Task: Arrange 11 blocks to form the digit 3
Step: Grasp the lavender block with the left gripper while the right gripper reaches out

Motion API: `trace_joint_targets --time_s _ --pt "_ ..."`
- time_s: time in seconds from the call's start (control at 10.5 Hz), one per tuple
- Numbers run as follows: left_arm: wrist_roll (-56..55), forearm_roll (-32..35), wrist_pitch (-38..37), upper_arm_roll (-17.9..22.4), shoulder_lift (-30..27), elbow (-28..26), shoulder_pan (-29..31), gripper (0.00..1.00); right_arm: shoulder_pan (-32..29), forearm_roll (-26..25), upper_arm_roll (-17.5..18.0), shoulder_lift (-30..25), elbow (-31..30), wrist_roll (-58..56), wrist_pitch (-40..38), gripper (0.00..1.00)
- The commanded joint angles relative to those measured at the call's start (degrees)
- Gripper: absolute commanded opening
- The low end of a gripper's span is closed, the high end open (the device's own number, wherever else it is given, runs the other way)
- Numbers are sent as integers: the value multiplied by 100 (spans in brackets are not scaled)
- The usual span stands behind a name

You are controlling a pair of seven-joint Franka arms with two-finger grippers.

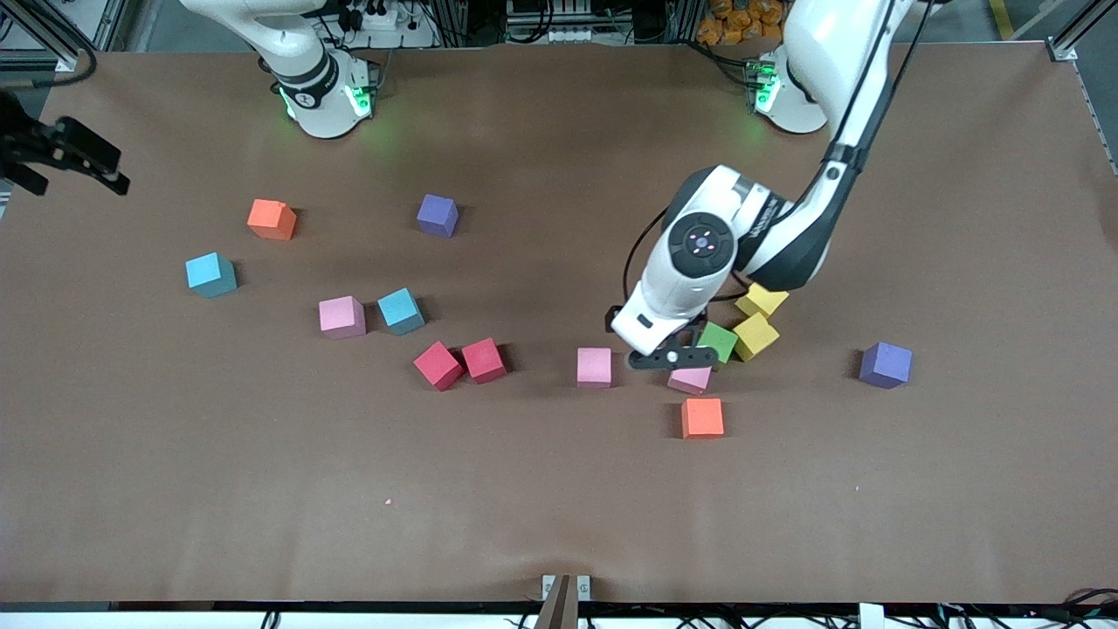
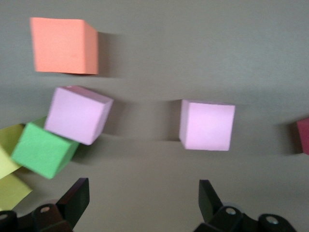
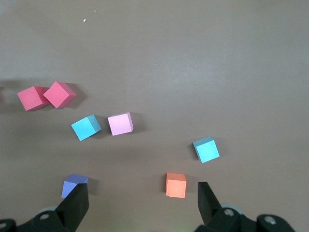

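Observation:
The blocks lie scattered, and no digit 3 shows. My left gripper (image 1: 674,358) (image 2: 143,186) hangs open and low over bare table, holding nothing, just above a tilted pink block (image 1: 692,381) (image 2: 79,115). Around it lie a second pink block (image 1: 594,367) (image 2: 207,125), a green block (image 1: 718,342) (image 2: 43,150), two yellow blocks (image 1: 761,300) (image 1: 755,336) and an orange block (image 1: 702,418) (image 2: 65,46). My right gripper (image 3: 142,191) waits open, high above an orange block (image 3: 175,185) and a purple block (image 3: 72,183).
Toward the right arm's end lie an orange block (image 1: 272,219), a purple block (image 1: 438,215), two light blue blocks (image 1: 210,274) (image 1: 401,311), a pink block (image 1: 341,316) and two touching red blocks (image 1: 438,365) (image 1: 484,360). Another purple block (image 1: 885,364) sits alone toward the left arm's end.

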Motion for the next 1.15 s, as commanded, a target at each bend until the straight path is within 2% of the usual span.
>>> trace_joint_targets --time_s 0.0,0.29,0.48,0.67,1.05 --pt "-112 -48 378 57 466 444 -216 100 51 -66 14 -86 -604 -2 471 100" --pt "-103 -48 923 57 835 497 -330 100 235 -66 14 -24 -1517 -11 1376 100" --pt "-129 -48 1170 66 1212 733 -418 100 515 -75 14 290 -1679 -11 1564 100" --pt "-121 -48 1381 75 1442 787 -462 100 499 -75 14 529 -1844 -11 1782 100" --pt "-7 -39 1610 84 1618 787 -453 100 552 -75 14 530 -3090 -107 3536 100"
